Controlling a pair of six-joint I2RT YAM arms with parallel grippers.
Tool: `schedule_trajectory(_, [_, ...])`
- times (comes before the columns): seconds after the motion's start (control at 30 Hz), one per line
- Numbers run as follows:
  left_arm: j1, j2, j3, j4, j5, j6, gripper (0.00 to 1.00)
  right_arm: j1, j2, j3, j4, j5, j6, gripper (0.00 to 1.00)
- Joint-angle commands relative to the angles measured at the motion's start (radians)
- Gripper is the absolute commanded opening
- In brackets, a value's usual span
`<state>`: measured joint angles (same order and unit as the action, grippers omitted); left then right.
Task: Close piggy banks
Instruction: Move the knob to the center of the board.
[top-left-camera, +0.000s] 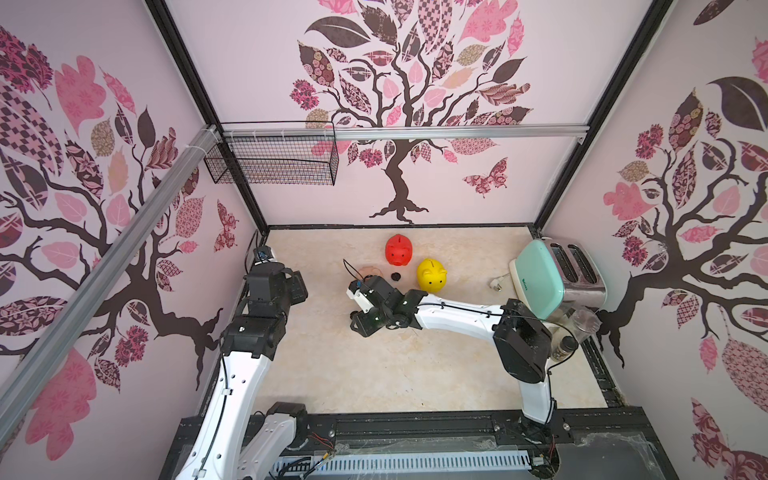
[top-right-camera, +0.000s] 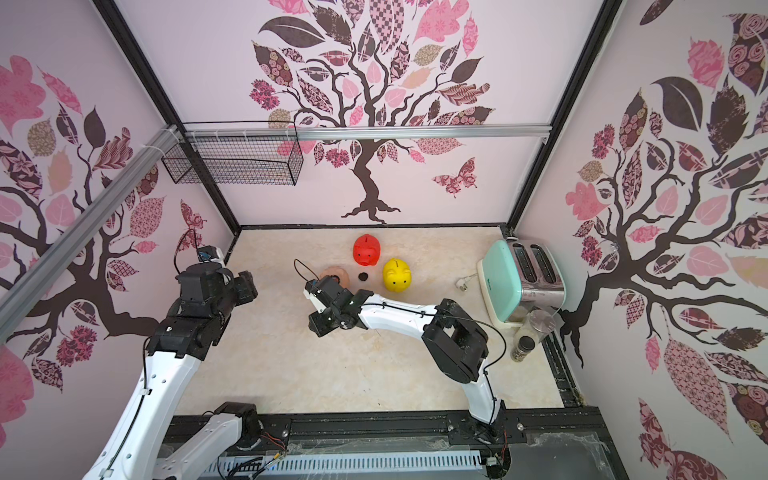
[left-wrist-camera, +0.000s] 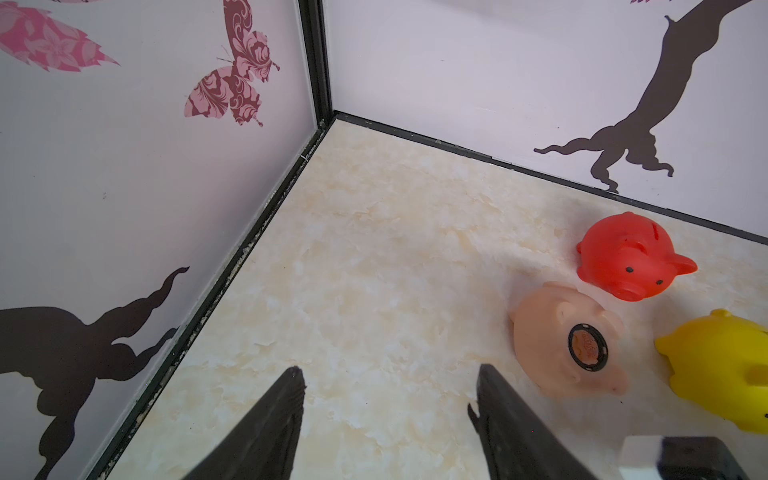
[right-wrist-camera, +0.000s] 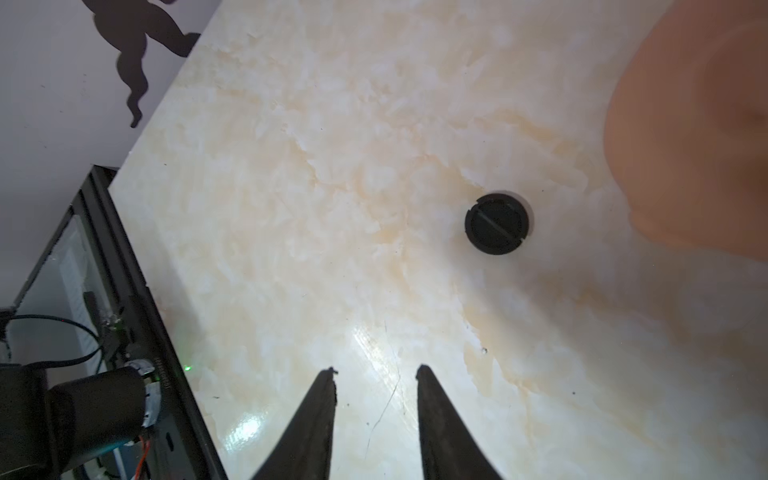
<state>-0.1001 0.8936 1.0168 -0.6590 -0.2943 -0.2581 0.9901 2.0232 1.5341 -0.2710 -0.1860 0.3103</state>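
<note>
Your right gripper (right-wrist-camera: 376, 370) is released: its two fingers stand apart over the bare table (right-wrist-camera: 291, 208) with nothing between them. Beyond its tips a loose black plug (right-wrist-camera: 496, 222) lies flat on the table, a groove across its upper face, clear of the fingers. Just past the plug, the flank of the peach-pink pig (right-wrist-camera: 685, 124) shows as a blur.

Your left gripper (left-wrist-camera: 390, 370) is also released and empty, its fingers spread wide, and it is aimed at the table near the wall corner. Off to its side the peach-pink pig lies belly up, with a black ring (left-wrist-camera: 588, 347) in its round belly hole. The red pig (left-wrist-camera: 623, 257) and the yellow pig (left-wrist-camera: 715, 365) sit close beside it.

In both top views the plug lies between the peach-pink pig and the yellow pig, with the red pig behind them. The toaster (top-left-camera: 540, 278) stands well apart, by the right wall.
</note>
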Motion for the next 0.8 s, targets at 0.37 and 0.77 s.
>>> schedule_trajectory(0.37, [0.013,-0.021,-0.016,0.039,0.009,0.011,0.68,0.005,0.258,0.322,-0.125,0.106,-0.135,0.35])
schedule_trajectory(0.77, [0.015,-0.009,-0.012,0.034,0.017,0.016,0.68,0.005,0.372,0.455,-0.17,0.171,-0.198,0.34])
